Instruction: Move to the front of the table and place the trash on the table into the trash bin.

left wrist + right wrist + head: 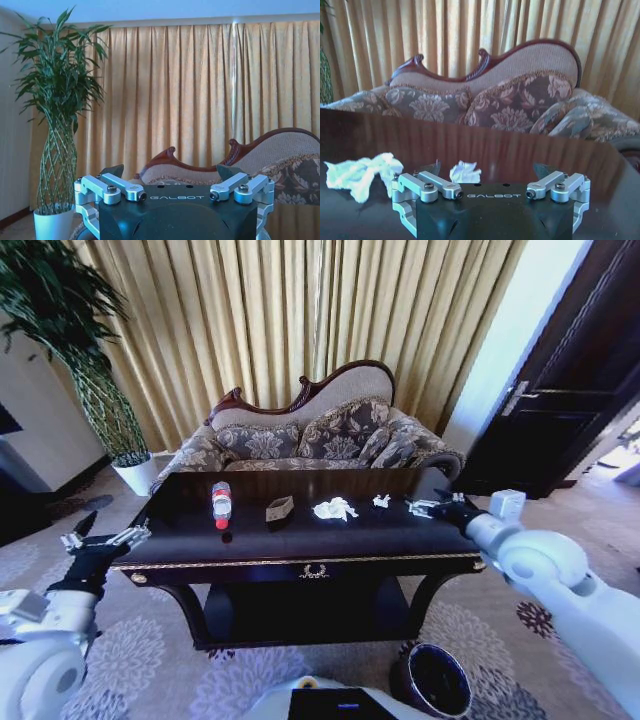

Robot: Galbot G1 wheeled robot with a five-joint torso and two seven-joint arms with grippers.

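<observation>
Dark glossy surface (190,540) with gold trim is sitting straight ahead, sofa (330,435) behind it, potted plant (95,370) off to the left. Right arm is reaching forward over the surface's right end, right end effector (425,506) hovering low there, fingers apart and holding nothing. Left arm is stretched out beside the surface's left corner, left end effector (105,538) fingers spread apart, empty. "GALBOT" is reading clearly on both wrist bodies.

Trash bin (437,680) is standing on the carpet at the surface's front right. On the surface, in a row: bottle (221,504) with red cap and label lying toward the left, label text unreadable; tan box piece (279,508) beside it; crumpled white paper wad (335,508) near the middle; smaller white scrap (381,501) just beyond the right end effector.
</observation>
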